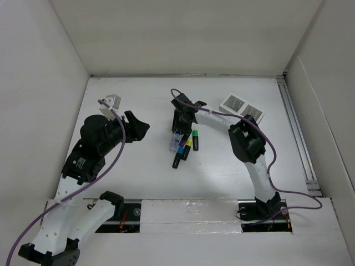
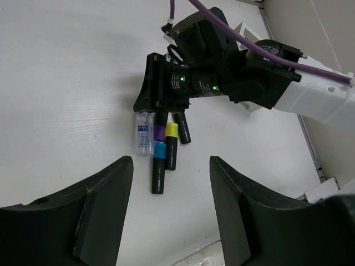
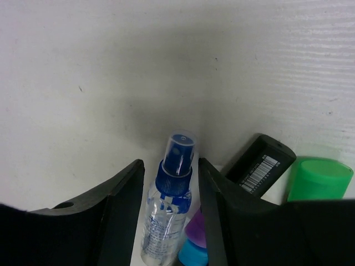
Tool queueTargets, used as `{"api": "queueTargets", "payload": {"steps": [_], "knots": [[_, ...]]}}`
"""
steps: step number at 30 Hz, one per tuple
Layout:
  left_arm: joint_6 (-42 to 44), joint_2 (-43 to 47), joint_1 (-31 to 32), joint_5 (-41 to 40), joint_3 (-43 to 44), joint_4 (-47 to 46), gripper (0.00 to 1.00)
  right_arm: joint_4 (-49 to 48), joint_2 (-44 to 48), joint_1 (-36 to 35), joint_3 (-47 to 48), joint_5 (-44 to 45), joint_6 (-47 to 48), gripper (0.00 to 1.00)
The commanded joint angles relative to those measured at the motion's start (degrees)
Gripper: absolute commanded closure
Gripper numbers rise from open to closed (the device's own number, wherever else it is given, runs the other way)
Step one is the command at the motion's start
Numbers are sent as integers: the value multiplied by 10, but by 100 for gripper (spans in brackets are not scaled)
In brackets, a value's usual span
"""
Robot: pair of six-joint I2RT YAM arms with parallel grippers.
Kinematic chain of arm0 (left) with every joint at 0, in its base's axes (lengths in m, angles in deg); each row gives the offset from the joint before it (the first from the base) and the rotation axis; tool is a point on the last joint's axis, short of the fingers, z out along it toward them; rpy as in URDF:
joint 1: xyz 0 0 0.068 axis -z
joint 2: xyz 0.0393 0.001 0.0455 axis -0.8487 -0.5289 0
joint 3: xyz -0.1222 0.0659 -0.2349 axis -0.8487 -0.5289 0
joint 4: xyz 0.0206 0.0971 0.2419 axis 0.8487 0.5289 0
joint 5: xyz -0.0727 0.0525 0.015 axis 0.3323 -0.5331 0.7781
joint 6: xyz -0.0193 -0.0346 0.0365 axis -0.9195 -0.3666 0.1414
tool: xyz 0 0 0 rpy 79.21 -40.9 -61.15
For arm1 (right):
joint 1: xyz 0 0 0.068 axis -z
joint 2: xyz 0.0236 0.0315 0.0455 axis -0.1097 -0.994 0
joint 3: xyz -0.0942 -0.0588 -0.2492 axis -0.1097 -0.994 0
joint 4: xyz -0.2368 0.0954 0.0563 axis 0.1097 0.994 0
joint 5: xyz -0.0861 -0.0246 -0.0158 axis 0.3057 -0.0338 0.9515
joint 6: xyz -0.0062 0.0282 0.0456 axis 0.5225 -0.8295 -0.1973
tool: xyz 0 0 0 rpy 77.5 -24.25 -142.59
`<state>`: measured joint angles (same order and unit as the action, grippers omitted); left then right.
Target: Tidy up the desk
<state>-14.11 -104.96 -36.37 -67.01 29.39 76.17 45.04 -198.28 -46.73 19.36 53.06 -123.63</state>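
Observation:
On the white desk (image 1: 138, 177) a clear spray bottle with a blue cap (image 3: 166, 221) lies beside several black highlighters. Their caps are green (image 3: 319, 177), purple (image 3: 195, 227), blue (image 2: 159, 151) and yellow (image 2: 171, 131). My right gripper (image 3: 170, 163) is low over the bottle, one finger on each side of its neck, with small gaps on both sides. The bottle also shows in the top view (image 1: 174, 142) and the left wrist view (image 2: 144, 133). My left gripper (image 1: 140, 126) is open and empty, left of the pile and above the desk.
A white ribbed pen holder (image 1: 242, 107) stands at the back right, behind the right arm. The small grey-white block (image 1: 114, 101) at the back left is the camera on the left arm's wrist. White wall panels enclose the desk.

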Motion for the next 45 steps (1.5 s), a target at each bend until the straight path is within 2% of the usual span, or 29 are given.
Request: {"api": "queueTargets", "payload": {"steps": [1,8,11,15,21,26,27,31,35,40,45], "knots": [[6,9,2,-7,22,-5,46,14,-15,4,33,-2,-5,52],[12,6,2,-22,28,-5,46,15,-24,4,41,-11,-10,77],[14,2,2,-22,30,-7,46,-1,-7,4,43,-24,-18,95],[12,-3,2,-22,30,-15,46,-37,27,10,43,-77,-30,100],[0,-19,2,2,25,-35,46,-99,115,21,55,-130,-34,100],[-12,-9,2,5,17,-43,46,-112,197,91,32,-118,-20,100],[-13,-8,2,5,16,-43,46,-112,227,125,16,-111,-16,100],[-22,6,2,-1,5,-48,46,-110,287,220,-19,-71,22,100],[-32,11,2,-1,-3,-55,46,-113,321,288,-35,18,76,100],[-45,11,2,-3,-5,-48,46,-139,343,338,-59,99,122,100],[-46,2,2,3,1,-43,45,-147,323,349,-57,157,164,100]]}}
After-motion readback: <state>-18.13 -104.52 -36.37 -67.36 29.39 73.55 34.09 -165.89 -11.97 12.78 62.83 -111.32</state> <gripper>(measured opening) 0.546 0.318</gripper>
